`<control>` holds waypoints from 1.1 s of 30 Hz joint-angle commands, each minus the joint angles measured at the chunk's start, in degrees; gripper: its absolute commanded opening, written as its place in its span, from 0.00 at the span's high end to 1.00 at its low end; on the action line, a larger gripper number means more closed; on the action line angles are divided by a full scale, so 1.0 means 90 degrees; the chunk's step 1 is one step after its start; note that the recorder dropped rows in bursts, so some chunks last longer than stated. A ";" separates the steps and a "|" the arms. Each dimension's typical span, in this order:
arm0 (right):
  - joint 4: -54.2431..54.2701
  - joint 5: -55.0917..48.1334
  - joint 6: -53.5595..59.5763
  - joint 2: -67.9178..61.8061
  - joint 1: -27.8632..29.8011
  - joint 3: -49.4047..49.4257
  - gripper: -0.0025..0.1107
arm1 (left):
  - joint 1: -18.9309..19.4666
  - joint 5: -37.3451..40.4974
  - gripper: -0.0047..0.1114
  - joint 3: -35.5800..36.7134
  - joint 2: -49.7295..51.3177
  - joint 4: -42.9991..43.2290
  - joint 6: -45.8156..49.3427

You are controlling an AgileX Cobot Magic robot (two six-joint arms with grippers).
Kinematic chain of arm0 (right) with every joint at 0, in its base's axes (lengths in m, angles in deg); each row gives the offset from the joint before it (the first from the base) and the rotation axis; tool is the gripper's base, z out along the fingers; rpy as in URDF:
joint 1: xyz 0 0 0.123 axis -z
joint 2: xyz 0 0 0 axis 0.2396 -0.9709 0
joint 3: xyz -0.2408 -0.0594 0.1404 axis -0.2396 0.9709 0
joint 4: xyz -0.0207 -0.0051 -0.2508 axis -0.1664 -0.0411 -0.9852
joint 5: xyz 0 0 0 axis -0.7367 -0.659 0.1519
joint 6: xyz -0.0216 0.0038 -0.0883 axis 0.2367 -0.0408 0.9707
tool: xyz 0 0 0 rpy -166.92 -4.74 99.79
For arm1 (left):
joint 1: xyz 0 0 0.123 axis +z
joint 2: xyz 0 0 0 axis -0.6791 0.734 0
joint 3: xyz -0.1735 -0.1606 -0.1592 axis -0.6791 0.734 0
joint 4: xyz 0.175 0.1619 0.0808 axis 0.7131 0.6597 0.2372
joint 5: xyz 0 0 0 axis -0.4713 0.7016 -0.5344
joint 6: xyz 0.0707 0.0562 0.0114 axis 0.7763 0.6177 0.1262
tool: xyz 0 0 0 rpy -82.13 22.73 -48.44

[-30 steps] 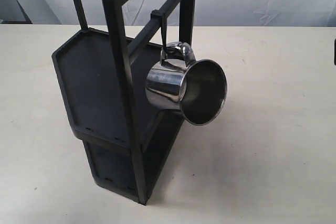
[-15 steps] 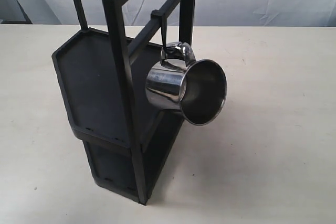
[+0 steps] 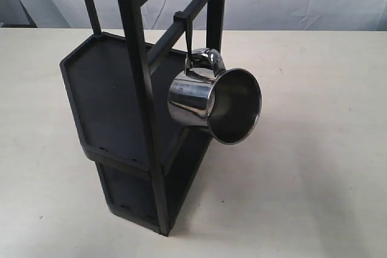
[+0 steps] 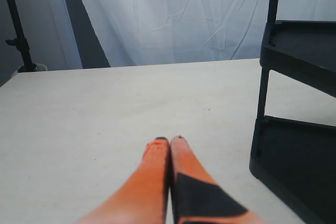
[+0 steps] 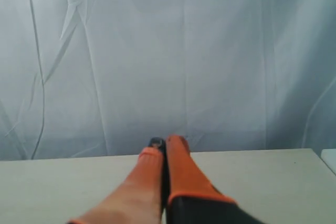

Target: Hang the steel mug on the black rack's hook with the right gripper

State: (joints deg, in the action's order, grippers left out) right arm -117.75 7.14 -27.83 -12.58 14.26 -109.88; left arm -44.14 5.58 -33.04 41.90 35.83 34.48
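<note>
The right gripper (image 5: 164, 141) is resting closed and empty above the table (image 5: 273, 182); the left gripper (image 4: 169, 139) is likewise closed. The steel mug (image 3: 213, 97) is hanging by its handle from the hook (image 3: 189, 37) on the black rack (image 3: 130, 113).
</note>
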 commanded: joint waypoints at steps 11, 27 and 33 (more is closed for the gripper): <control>0.2446 -0.0277 0.2228 0.1483 0.0770 0.2007 0.99 | 0.0014 0.0001 0.95 0.0003 -0.0017 0.0020 0.0000; 0.5879 -0.1299 0.6165 0.2960 0.0770 0.2970 0.99 | 0.0014 0.0001 0.95 0.0003 -0.0017 0.0020 0.0000; 0.6105 -0.1608 0.6497 0.3203 0.0770 0.2970 0.99 | 0.0014 0.0001 0.95 0.0003 -0.0017 0.0020 0.0000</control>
State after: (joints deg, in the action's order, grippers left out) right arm -63.83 -5.73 28.18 15.48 20.98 -83.45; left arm -44.14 5.58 -33.04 41.90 35.83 34.48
